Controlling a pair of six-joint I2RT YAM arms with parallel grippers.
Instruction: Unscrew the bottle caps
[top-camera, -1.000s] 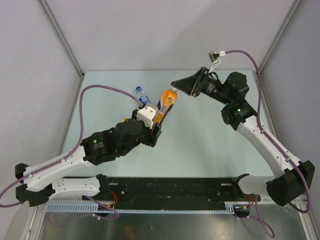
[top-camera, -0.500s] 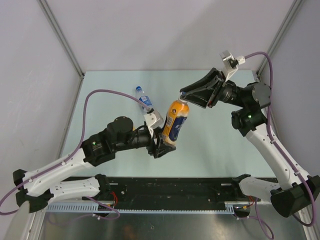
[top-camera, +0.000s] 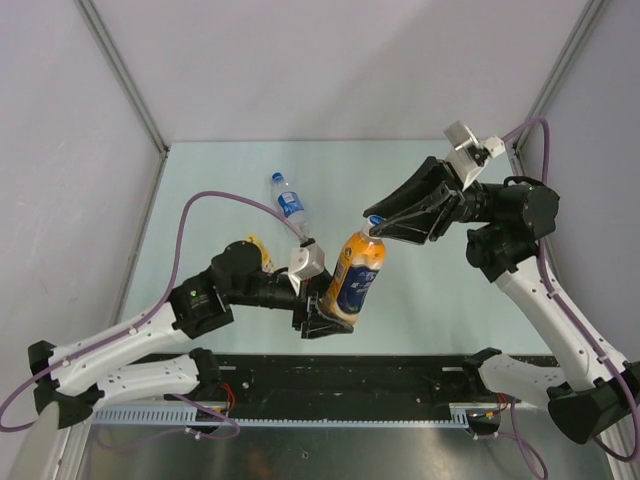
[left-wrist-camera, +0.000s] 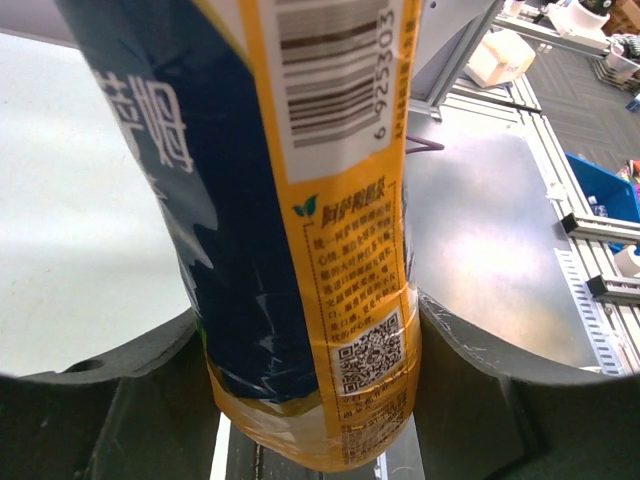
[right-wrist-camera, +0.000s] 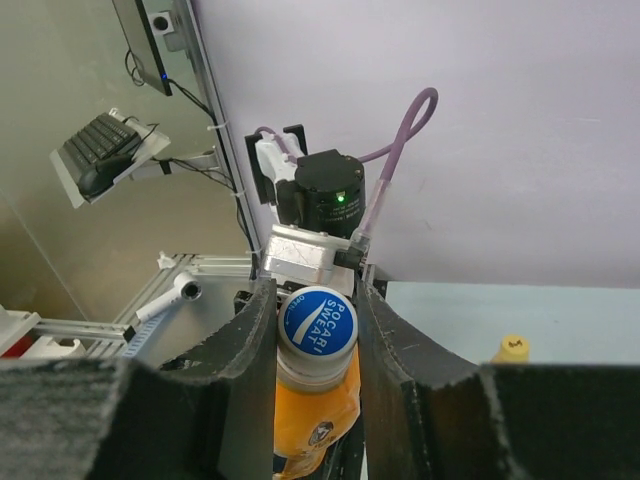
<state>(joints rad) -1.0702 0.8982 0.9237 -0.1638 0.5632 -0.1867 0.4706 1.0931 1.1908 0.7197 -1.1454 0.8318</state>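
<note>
- One orange bottle (top-camera: 355, 283) with a dark blue label sits just below the centre of the top view. It is tilted, with its neck toward the upper right and its base toward the lower left.
- Its blue cap (right-wrist-camera: 317, 322) is on the neck. In the right wrist view we can read white lettering on the cap's top.
- We see the right gripper (top-camera: 377, 224) closed on that cap. In its own wrist view its two dark fingers (right-wrist-camera: 250, 350) touch the cap, one on either side.
- The left gripper (top-camera: 325, 320) clamps the bottle's lower part. In the left wrist view a finger presses on each side of the body just above the base, with a barcode and a QR code facing the camera.
- The bottle is held between the two grippers. Its base is clear of the table (top-camera: 440, 300).
- A clear bottle (top-camera: 289, 203) with a blue label lies on the table up and left of centre, apart from both grippers. Its cap end points to the upper left.
- A yellow bottle (top-camera: 258, 244) peeks out from behind the left arm, left of centre. We find its yellow cap (right-wrist-camera: 512, 347) at the lower right of the right wrist view.
- A purple cable (top-camera: 220, 194) arcs over the left arm.
</note>
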